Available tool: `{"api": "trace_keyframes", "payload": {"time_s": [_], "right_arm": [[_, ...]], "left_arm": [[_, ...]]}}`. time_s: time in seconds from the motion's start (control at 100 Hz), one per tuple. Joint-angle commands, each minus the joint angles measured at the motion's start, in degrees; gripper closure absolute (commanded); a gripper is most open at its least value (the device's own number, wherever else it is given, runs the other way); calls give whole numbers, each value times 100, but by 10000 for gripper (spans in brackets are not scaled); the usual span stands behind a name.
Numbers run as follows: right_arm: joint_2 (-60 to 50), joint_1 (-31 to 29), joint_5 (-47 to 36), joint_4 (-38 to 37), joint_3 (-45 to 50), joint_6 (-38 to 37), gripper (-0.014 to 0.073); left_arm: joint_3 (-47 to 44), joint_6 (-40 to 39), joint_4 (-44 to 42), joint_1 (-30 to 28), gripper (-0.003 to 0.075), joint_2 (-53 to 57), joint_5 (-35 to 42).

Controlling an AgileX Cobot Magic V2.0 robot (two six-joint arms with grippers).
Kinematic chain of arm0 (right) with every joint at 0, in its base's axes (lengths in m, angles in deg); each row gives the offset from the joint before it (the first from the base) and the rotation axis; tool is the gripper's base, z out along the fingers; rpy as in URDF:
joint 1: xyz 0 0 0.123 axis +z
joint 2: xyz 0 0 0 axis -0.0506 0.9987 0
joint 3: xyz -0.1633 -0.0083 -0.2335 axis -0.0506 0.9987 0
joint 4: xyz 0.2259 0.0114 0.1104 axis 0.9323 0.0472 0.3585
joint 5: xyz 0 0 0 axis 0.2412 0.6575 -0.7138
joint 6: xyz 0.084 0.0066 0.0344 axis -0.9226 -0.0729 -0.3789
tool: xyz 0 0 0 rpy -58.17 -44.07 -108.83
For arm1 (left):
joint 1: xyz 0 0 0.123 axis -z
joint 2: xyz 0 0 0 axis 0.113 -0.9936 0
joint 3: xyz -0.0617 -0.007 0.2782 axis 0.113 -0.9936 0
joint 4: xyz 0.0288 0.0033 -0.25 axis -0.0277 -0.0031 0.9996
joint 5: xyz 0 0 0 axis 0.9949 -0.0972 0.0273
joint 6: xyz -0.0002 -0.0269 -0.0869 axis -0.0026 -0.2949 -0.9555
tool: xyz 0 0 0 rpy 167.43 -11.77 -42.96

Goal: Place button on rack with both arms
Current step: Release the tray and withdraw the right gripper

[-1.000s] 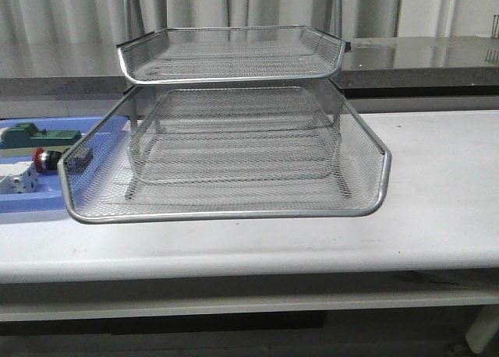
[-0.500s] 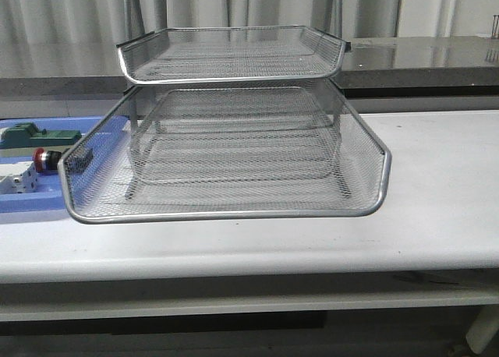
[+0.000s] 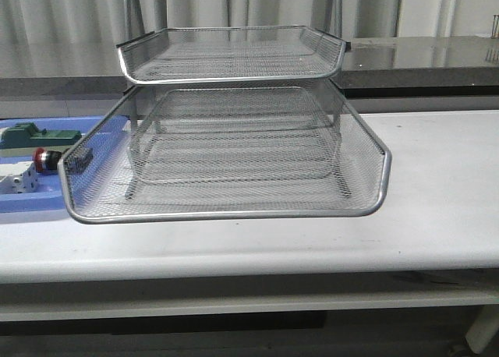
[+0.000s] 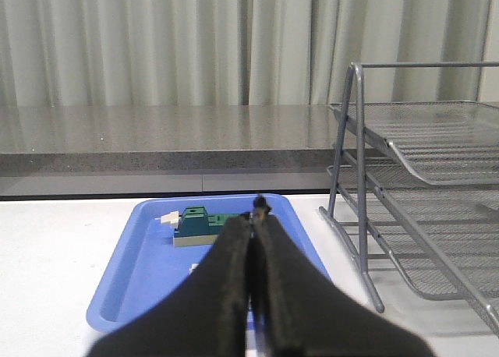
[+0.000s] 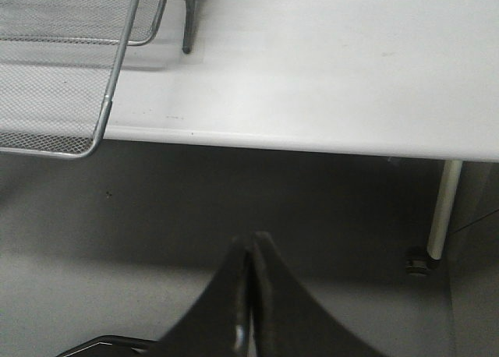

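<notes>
Button (image 3: 45, 160): red head, black collar; lies on its side in the blue tray (image 3: 31, 203), head away from the rack (image 3: 226, 150), long axis across the table; just beside the rack's lower tier. No legible writing anywhere.
Left gripper (image 4: 253, 232): fingers pressed together, holding nothing; tray and green block (image 4: 199, 224) lie ahead of its tips; rack stands off to one side.
Right gripper (image 5: 251, 252): closed, empty, hanging out beyond the white table (image 5: 327, 68) edge.
</notes>
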Motion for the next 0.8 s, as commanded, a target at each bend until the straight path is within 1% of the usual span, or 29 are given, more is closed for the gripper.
{"api": "trace_keyframes", "payload": {"time_s": [0.0,0.14,0.25,0.36,0.41,0.57,0.79], "right_arm": [[22,-12,-288,-46,-197,5,662],[22,-12,-288,-46,-197,5,662],[22,-12,-288,-41,-197,5,662],[22,-12,-288,-41,-197,5,662],[22,-12,-288,-41,-197,5,662],[22,-12,-288,-41,-197,5,662],[22,-12,-288,-41,-197,5,662]], "left_arm": [[-316,-35,53,-11,741,182,428],[-316,-35,53,-11,741,182,428],[-304,-35,53,-11,741,182,739],[-171,-35,130,-11,741,182,731],[-25,-35,170,-11,741,144,517],[861,-35,170,-11,741,-331,-788],[2351,-35,170,-11,741,-1910,-2067]]}}
